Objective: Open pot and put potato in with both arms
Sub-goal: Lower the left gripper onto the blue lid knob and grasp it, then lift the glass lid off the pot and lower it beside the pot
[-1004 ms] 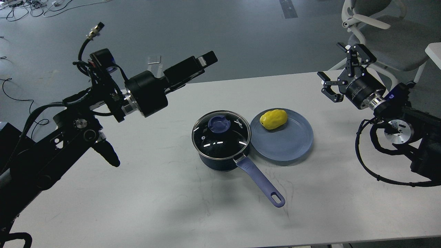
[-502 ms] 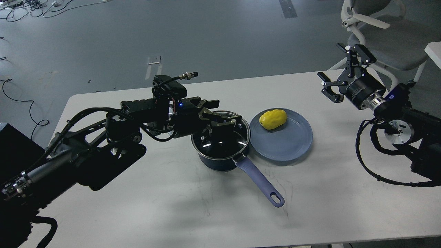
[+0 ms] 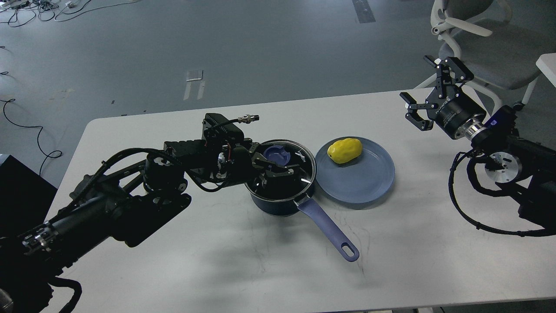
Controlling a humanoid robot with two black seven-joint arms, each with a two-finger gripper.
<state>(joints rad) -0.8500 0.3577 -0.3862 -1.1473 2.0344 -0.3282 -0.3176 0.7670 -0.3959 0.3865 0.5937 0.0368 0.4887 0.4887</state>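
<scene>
A dark blue pot (image 3: 278, 204) with a glass lid (image 3: 299, 171) and a long blue handle (image 3: 330, 230) stands mid-table. The lid is on, with its blue knob (image 3: 276, 154) showing. My left gripper (image 3: 271, 164) is open and low over the lid at the knob's left side, one finger (image 3: 278, 172) lying across the glass just in front of the knob. A yellow potato (image 3: 345, 150) lies on a blue plate (image 3: 360, 182) right of the pot. My right gripper (image 3: 419, 84) is open and empty, held above the table's far right.
The white table (image 3: 243, 261) carries only the pot and the plate. A grey office chair (image 3: 491, 39) stands behind the right arm. Cables lie on the floor at the far left.
My left arm swung in from high on the left and came down onto the pot lid. In the last half second it sank a little lower, uncovering the knob. The right arm barely moved.
</scene>
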